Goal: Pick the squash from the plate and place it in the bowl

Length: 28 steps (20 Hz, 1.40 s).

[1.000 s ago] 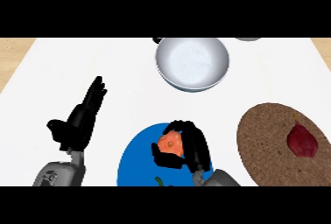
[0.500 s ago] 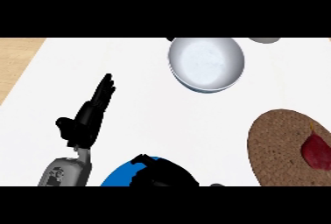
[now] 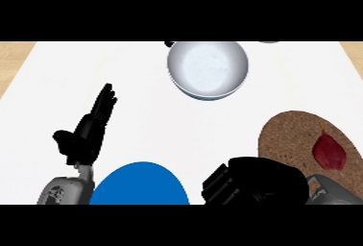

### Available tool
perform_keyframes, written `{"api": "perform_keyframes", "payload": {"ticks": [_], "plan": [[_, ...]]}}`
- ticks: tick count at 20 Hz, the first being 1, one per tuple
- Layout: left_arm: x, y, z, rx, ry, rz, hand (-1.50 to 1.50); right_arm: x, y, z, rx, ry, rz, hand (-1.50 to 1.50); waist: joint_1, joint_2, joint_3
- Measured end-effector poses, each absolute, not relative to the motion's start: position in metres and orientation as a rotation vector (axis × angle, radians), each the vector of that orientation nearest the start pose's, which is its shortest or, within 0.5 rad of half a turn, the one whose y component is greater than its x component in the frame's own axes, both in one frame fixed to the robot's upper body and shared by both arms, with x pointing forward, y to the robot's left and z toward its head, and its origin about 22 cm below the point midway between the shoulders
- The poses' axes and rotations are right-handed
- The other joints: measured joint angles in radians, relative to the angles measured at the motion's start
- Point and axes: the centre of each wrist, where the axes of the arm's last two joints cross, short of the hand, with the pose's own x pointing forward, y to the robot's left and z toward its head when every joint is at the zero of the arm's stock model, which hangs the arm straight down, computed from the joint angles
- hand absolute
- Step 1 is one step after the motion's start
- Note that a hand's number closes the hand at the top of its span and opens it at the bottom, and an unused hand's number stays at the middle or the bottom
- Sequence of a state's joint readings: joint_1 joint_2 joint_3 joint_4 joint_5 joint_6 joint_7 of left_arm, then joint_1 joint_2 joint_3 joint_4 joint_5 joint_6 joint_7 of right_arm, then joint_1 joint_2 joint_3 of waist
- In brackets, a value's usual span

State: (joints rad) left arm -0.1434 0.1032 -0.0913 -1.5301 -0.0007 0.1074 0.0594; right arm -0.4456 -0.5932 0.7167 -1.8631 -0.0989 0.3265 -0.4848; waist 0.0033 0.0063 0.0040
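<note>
A round cork mat (image 3: 291, 139) carries a dark red leaf-shaped piece (image 3: 330, 151).

You'll find the blue plate (image 3: 142, 185) at the lower edge, left of centre, its visible top bare. The pale grey bowl (image 3: 209, 68) sits at top centre, upright. The squash itself isn't visible.

- The bowl (image 3: 209, 69) sits at the far middle of the counter (image 3: 142, 81).
- The plate (image 3: 139, 185) lies at the near edge, left of centre.
- The round mat (image 3: 291, 137) lies at the right, with a leaf-shaped item (image 3: 330, 151) on it.
- The left hand (image 3: 85, 132) rests left of the plate.
- The right hand (image 3: 255, 182) sits between plate and mat.
</note>
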Motion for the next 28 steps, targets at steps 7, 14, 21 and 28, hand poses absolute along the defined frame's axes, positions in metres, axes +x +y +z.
{"api": "perform_keyframes", "payload": {"ticks": [7, 14, 21, 28], "plan": [[0.276, 0.215, 0.026, 0.061, -1.593, -0.104, 0.0, 0.286, -0.251, 0.212, 0.78, -2.105, 1.379, 1.5, -0.008, -0.004, -0.003], [0.276, 0.212, 0.032, 0.058, -1.597, -0.116, 0.0, 0.317, -0.257, 0.27, 0.711, -2.106, 1.317, 1.5, 0.007, -0.005, -0.005], [0.275, 0.208, 0.032, 0.049, -1.597, -0.124, 0.0, 0.349, -0.23, 0.284, 0.568, -2.115, 1.349, 1.5, 0.017, -0.003, -0.005], [0.276, 0.205, 0.037, 0.042, -1.6, -0.135, 0.0, 0.378, -0.19, 0.264, 0.301, -2.183, 1.437, 1.5, 0.029, 0.001, -0.004]]}}
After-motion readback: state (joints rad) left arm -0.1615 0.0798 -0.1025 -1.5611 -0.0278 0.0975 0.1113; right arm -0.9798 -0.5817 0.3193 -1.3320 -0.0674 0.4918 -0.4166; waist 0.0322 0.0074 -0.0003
